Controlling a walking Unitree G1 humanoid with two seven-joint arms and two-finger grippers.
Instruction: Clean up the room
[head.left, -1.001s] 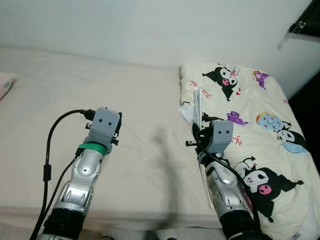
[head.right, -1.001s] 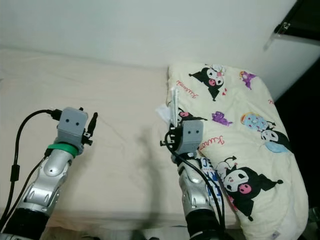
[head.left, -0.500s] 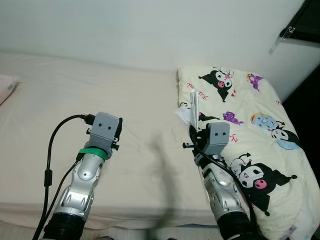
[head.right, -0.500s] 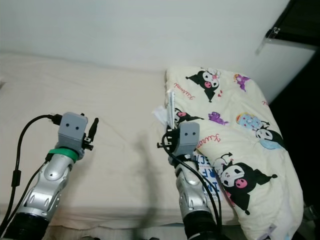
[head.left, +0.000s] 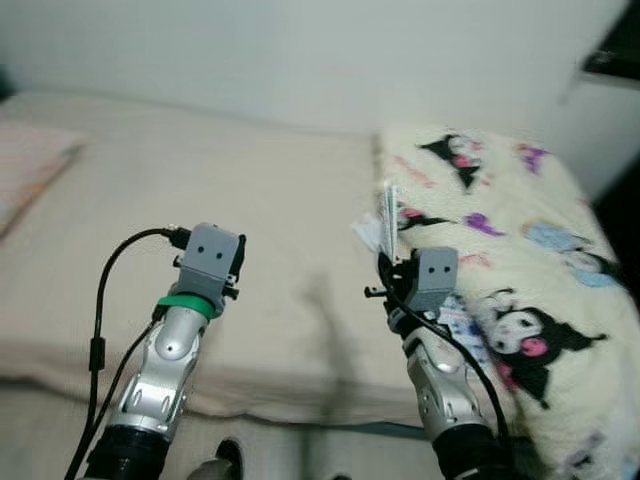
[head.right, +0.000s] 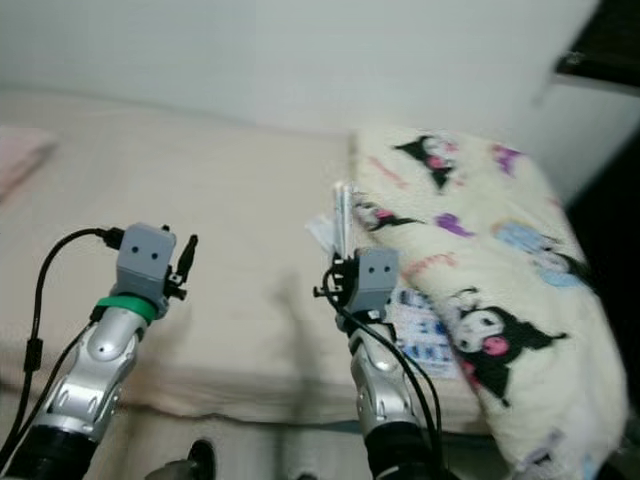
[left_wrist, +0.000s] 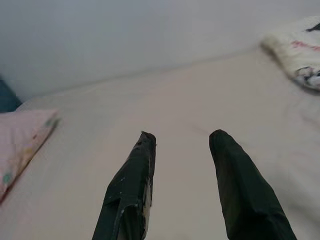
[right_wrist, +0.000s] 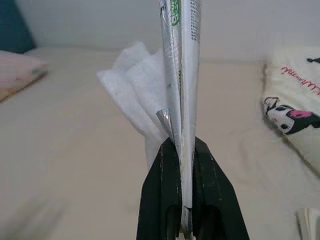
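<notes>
My right gripper (right_wrist: 182, 145) is shut on a thin silver wrapper (right_wrist: 181, 60) that stands upright, with a crumpled white tissue (right_wrist: 135, 85) pinched beside it. From the head, the wrapper (head.left: 388, 212) and tissue (head.left: 367, 233) are held above the cream bed sheet (head.left: 280, 220), at the edge of a cartoon-print blanket (head.left: 520, 230). My left gripper (left_wrist: 182, 135) is open with nothing between its fingers, and it hovers over the bare sheet at the left (head.left: 237, 258).
A pink pillow (head.left: 30, 180) lies at the bed's far left. A printed paper (head.right: 420, 315) rests on the bed by my right arm. The bed's front edge (head.left: 250, 400) runs below my arms, with a dark object (head.left: 228, 455) on the floor. A black shelf (head.left: 615, 55) juts out at the upper right.
The whole picture has shifted and blurred, so the camera moved: the bed's front edge, the floor and the pink pillow now show. Both arms keep their pose; the wrapper stays held.
</notes>
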